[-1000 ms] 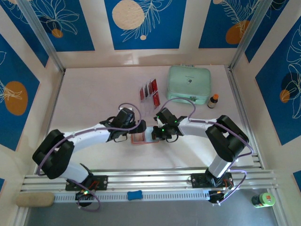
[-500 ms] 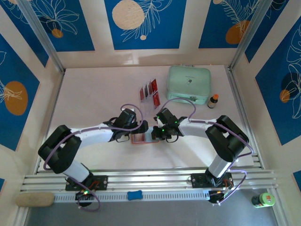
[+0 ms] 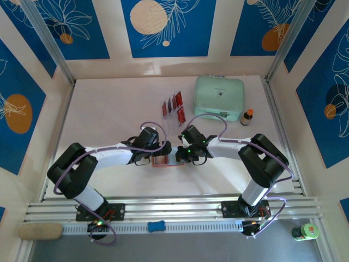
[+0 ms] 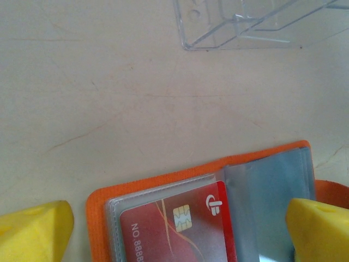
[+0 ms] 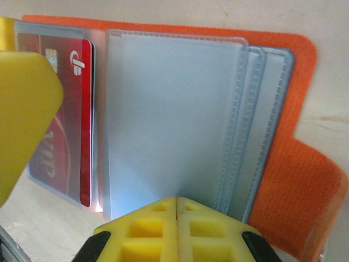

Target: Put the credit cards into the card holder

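Pale, seemingly scratched table (image 4: 109, 82) under orange card holder (image 5: 297, 180); blue leaf-printed walls (image 3: 169, 33).

We think this is a robot lab, because two white robot arms (image 3: 108, 155) are bolted to shiny metal rails (image 3: 174, 206) at 6 o'clock on a pale table (image 3: 109, 109), and blue walls (image 3: 169, 27) painted with leaves shut it in at 9, 12 and 3 o'clock.
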Available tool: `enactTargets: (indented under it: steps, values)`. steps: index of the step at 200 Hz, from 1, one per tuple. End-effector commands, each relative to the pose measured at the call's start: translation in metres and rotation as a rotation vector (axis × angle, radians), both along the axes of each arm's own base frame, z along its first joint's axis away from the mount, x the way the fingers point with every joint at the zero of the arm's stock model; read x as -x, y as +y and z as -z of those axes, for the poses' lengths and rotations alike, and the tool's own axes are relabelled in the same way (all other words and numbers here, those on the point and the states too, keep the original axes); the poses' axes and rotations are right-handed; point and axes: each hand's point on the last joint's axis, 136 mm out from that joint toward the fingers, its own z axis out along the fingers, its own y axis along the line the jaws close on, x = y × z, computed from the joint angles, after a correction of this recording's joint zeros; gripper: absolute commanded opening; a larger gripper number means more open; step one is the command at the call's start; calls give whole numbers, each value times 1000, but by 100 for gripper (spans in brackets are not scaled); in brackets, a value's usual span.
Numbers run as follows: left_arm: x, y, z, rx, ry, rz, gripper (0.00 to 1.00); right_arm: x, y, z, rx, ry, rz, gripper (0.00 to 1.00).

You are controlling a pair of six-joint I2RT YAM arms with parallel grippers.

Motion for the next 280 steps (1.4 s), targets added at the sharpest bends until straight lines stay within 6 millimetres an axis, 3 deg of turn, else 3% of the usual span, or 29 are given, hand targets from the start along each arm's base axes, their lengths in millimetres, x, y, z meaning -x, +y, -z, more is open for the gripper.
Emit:
enactTargets:
  steps: [1,115,159,199,217,248,280]
  values:
    - [3,-8,4,53,30,17,100,14,-16,21,77,54,11,0]
    - [4,-24,-39,218,-38,29,100,12,-13,15,70,45,6,0]
    - [4,-24,-47,240,-53,24,100,-3,-4,-25,7,-18,3,0]
    - [5,-24,-47,252,-49,19,100,-14,-21,-57,-3,-88,50,3]
    - [5,-23,-46,253,-48,17,100,-17,-33,-57,26,-98,81,9]
    - [5,-23,-48,256,-54,17,100,-19,-44,-46,54,-77,104,33]
    - [5,-23,-50,257,-56,14,100,-23,-44,-34,76,-66,104,36]
